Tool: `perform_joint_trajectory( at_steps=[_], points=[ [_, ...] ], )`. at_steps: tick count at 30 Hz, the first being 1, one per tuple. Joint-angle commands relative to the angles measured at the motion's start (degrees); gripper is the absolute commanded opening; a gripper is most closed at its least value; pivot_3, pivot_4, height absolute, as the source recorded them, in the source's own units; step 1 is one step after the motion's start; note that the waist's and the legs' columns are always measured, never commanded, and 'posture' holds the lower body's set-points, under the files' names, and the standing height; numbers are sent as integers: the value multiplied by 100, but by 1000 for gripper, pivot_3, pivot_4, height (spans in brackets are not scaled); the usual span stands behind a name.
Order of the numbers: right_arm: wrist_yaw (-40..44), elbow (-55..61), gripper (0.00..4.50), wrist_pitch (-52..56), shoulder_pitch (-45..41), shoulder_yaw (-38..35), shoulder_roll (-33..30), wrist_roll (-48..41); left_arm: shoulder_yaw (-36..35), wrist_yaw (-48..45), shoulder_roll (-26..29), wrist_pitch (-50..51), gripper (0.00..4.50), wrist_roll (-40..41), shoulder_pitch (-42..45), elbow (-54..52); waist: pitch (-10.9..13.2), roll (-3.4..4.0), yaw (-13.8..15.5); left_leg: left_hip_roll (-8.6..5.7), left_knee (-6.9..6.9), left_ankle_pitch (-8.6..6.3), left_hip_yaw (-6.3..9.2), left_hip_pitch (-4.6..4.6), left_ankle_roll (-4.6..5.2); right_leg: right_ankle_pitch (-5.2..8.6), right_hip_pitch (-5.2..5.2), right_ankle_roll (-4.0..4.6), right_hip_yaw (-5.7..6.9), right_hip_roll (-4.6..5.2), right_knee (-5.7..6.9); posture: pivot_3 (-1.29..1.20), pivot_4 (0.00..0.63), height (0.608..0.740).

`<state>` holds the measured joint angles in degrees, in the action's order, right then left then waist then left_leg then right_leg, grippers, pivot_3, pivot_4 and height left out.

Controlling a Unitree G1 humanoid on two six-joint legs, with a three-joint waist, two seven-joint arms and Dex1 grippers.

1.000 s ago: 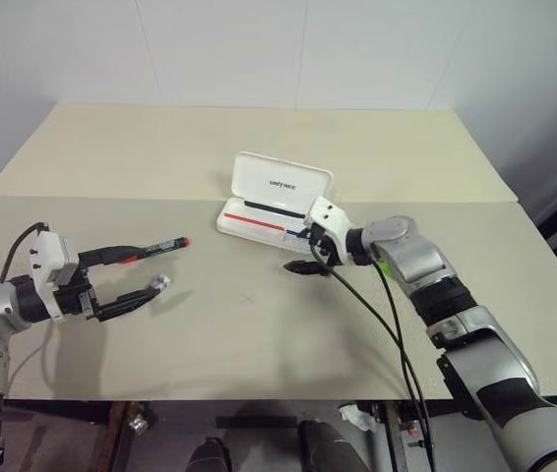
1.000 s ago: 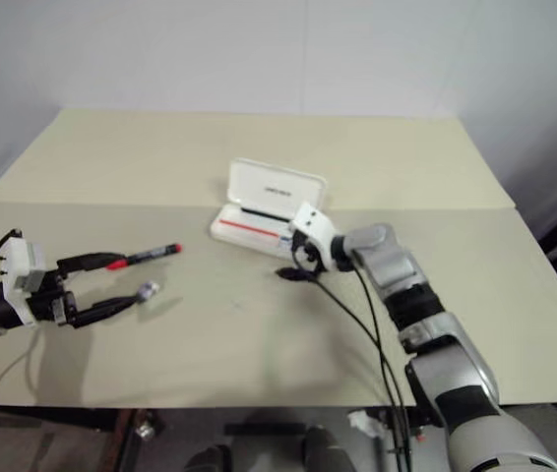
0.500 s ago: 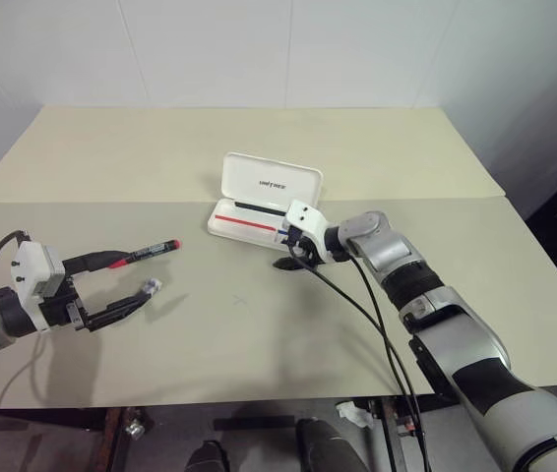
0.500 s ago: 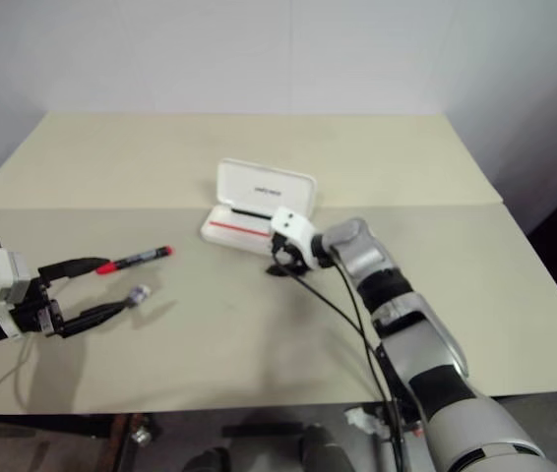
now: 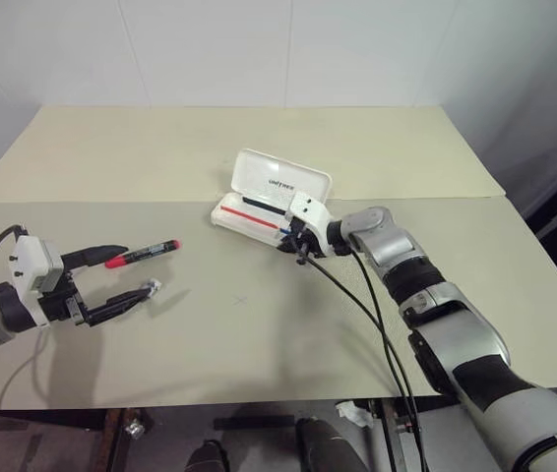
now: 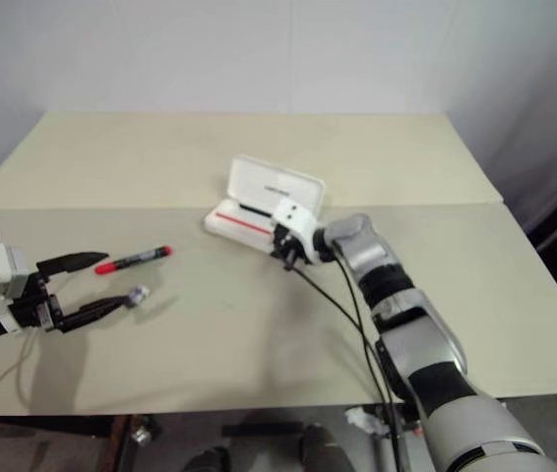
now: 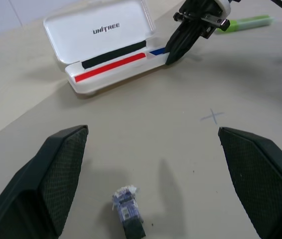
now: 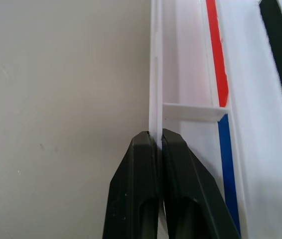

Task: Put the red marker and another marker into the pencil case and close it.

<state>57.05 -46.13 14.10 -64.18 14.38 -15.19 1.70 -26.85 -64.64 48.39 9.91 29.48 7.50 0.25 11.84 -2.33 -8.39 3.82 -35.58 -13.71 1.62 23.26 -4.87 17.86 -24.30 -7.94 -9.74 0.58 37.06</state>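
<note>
A beige table is seen in front of a white wall. A small crumpled object with a dark end is laid on the table near its left side. A faint cross mark is drawn on the surface near the middle.
</note>
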Motion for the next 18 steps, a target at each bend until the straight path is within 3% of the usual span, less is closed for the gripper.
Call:
perform_joint_trajectory(
  at_steps=[1, 8, 13, 18],
  points=[
    [206, 1087, 22, -255, 167, -407, -256, -385, -79, -45, 5, -28, 4500, 203, 36, -98, 0, 1, 16, 0, 1, 0, 0, 3, 0, 1, -3, -2, 0, 1, 0, 0, 150, 740],
    [785, 3421, 22, 640, 1170, -288, -977, -725, -128, -238, -59, -38, 4500, 376, -87, -56, 0, 1, 42, 0, 14, 0, 0, 4, 0, 6, -8, 0, 0, 1, -1, 0, 150, 740],
    [1548, 5451, 22, 1382, 2080, 255, -1837, -928, -160, -394, -64, -138, 4500, 460, -53, 127, 1, 1, 57, 0, 13, 0, 0, 3, 0, 11, -11, 1, 0, 0, 3, 0, 150, 740],
    [1501, 5903, 22, 1126, 2369, 605, -2151, -615, -165, -465, -86, -178, 4500, 526, -27, 167, 1, 0, 43, 0, -1, 0, -6, 2, 0, 11, -11, 1, -3, 0, 6, 0, 150, 740]
  ],
)
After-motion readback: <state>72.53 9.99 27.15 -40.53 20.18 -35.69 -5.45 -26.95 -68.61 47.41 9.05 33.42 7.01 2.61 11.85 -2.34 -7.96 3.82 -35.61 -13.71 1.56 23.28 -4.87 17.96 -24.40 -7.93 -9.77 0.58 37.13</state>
